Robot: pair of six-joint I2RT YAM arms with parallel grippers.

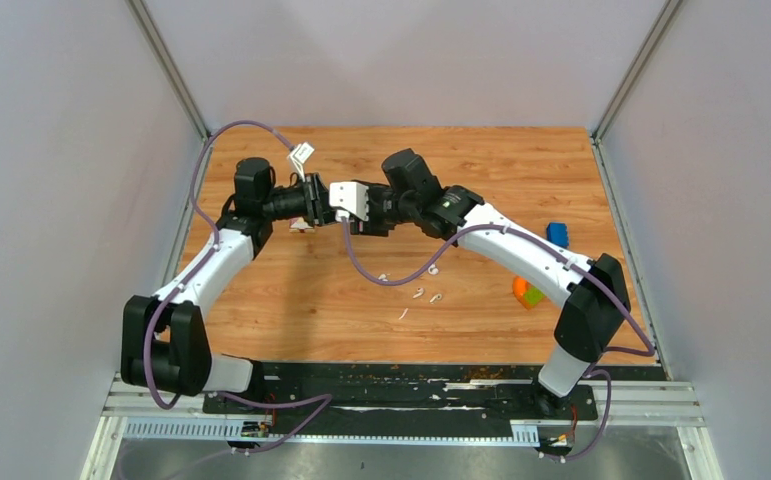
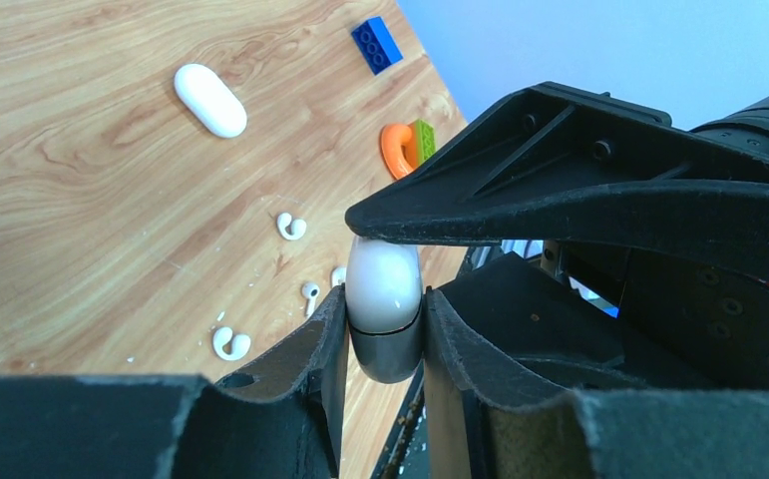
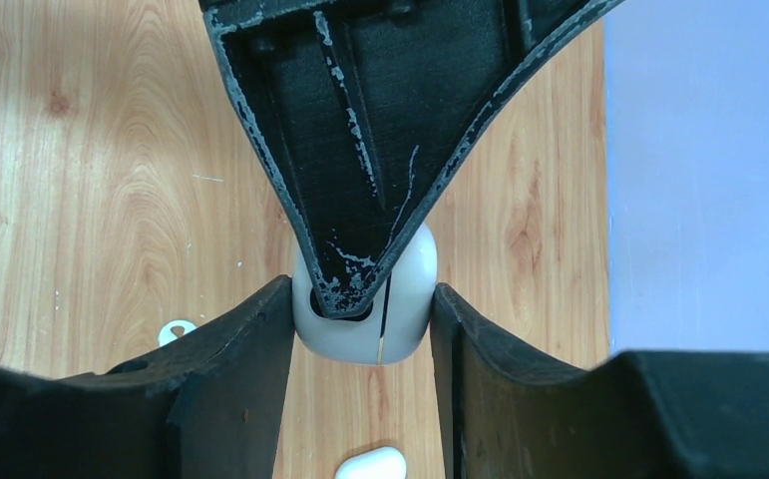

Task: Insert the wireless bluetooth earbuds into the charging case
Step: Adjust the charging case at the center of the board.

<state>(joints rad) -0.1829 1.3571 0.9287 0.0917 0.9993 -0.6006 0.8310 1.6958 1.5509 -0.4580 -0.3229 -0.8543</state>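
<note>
Two sets of jaws grip one charging case [image 2: 384, 284] in mid-air.
The left jaws and right jaws each pinch the white case from crossing directions above the counter [image 2: 81, 200], while the wireless bluetooth earbuds [image 2: 290, 227] lie loose on the wood below, well apart from it.

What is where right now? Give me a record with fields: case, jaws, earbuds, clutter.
charging case: white, off the table, between both arms
left jaws: closed on the charging case
right jaws: closed on it too, crosswise
earbuds: several loose on the wooden table
clutter: blue brick, orange-green piece, white oval piece
</note>
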